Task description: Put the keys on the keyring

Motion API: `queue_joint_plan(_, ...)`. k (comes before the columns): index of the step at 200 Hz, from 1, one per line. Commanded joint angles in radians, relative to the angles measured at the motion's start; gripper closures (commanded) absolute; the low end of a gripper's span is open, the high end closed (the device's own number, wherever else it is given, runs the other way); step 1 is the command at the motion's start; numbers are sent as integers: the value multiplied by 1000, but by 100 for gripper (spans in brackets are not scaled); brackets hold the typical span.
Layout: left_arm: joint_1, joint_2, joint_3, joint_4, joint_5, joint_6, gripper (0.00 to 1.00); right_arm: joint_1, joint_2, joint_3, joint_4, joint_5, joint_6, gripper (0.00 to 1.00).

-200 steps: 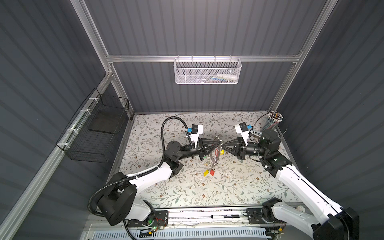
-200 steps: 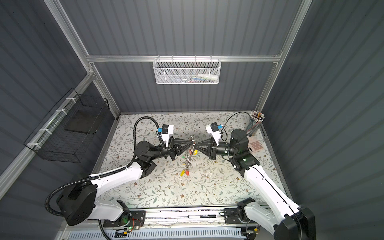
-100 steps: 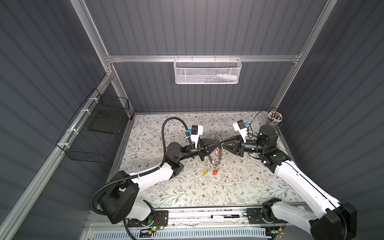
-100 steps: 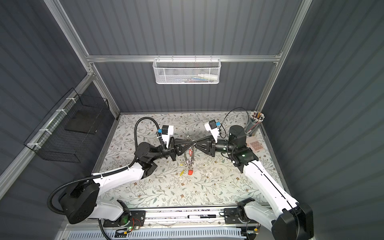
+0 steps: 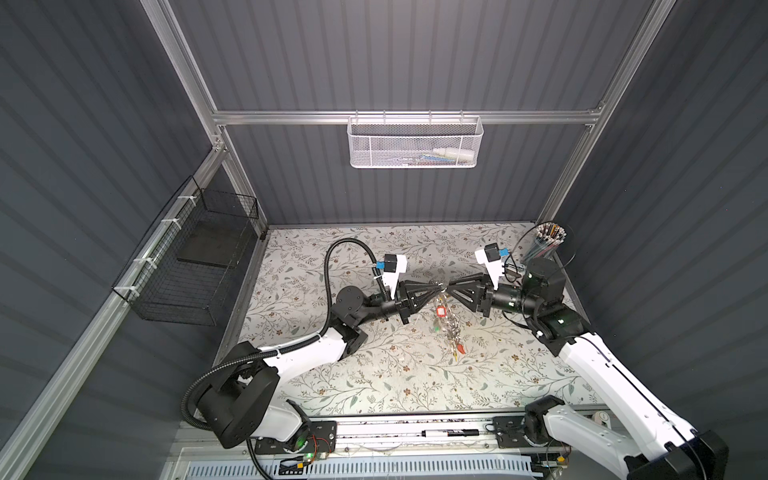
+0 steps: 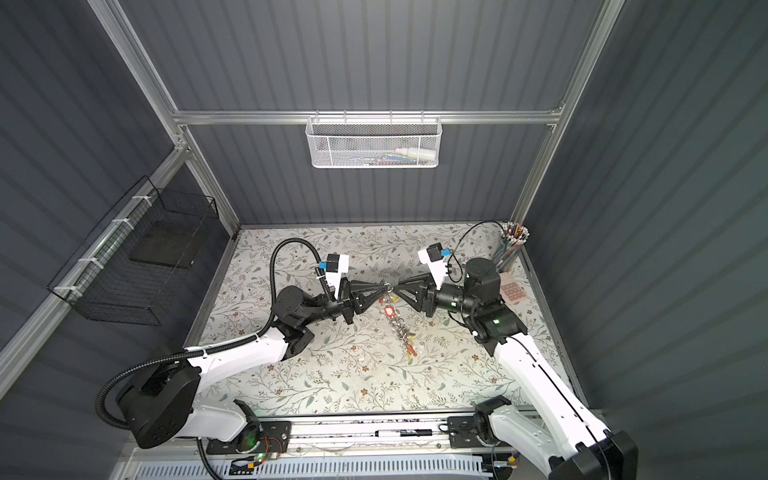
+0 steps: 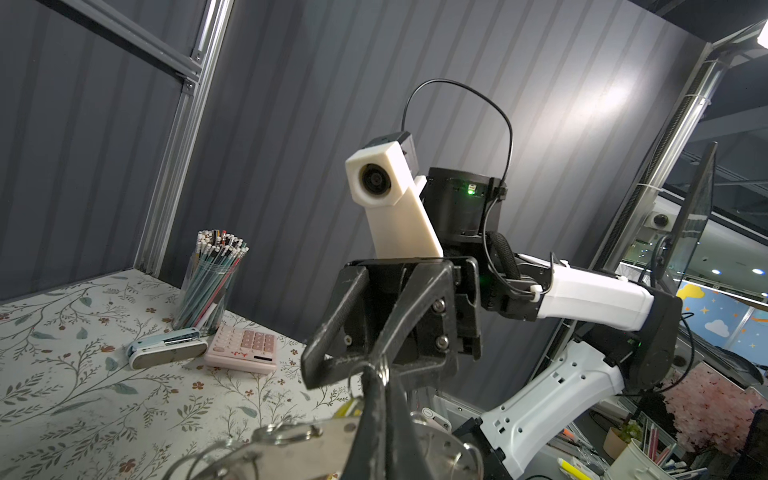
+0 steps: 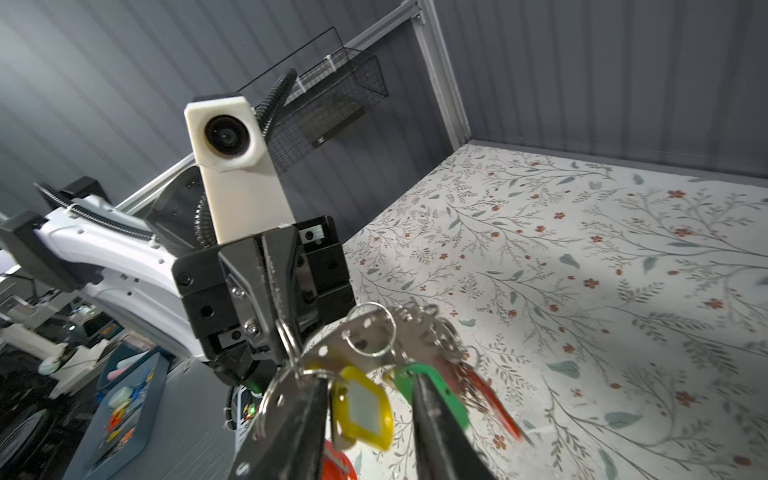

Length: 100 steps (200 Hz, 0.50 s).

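Note:
The keyring (image 8: 328, 353), a flat grey metal hoop hung with small split rings, is held above the mat between the two arms. My left gripper (image 5: 436, 286) (image 6: 384, 286) (image 7: 380, 376) is shut on it at a split ring. Several keys hang from it with a yellow tag (image 8: 365, 411), a green tag (image 8: 419, 378) and a red tag (image 5: 441, 309). The bunch (image 6: 401, 328) trails down toward the mat. My right gripper (image 5: 449, 287) (image 6: 397, 286) (image 8: 365, 378) faces the left one tip to tip. It is open, with the yellow tag between its fingers.
A cup of pencils (image 5: 548, 241) stands at the back right corner, with a pink calculator (image 6: 513, 293) and a stapler (image 7: 166, 347) beside it. A white mesh basket (image 5: 413, 141) hangs on the back wall and a black wire basket (image 5: 195, 257) on the left wall.
My right gripper's jaws have opened. Both grippers are at about the same height as before and stay tip to tip. The lower end of the hanging keys has swung to the right.

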Motion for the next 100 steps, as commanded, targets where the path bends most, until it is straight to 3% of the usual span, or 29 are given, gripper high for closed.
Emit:
queue_joint_plan(1, 12, -9, -1, 61, 15, -21, 100, -34, -23, -8, -36, 91, -7, 63)
queue_joint_plan(26, 14, -3, 2, 66, 27, -24, 100, -43, -47, -3, -21, 82, 11, 62)
queue_joint_plan(60, 14, 17, 5, 97, 47, -46, 100, -29, -53, 2, 82, -67, 60, 60)
queue_joint_plan(100, 13, 33, 11, 120, 52, -61, 100, 12, -29, 4, 121, -101, 52, 59)
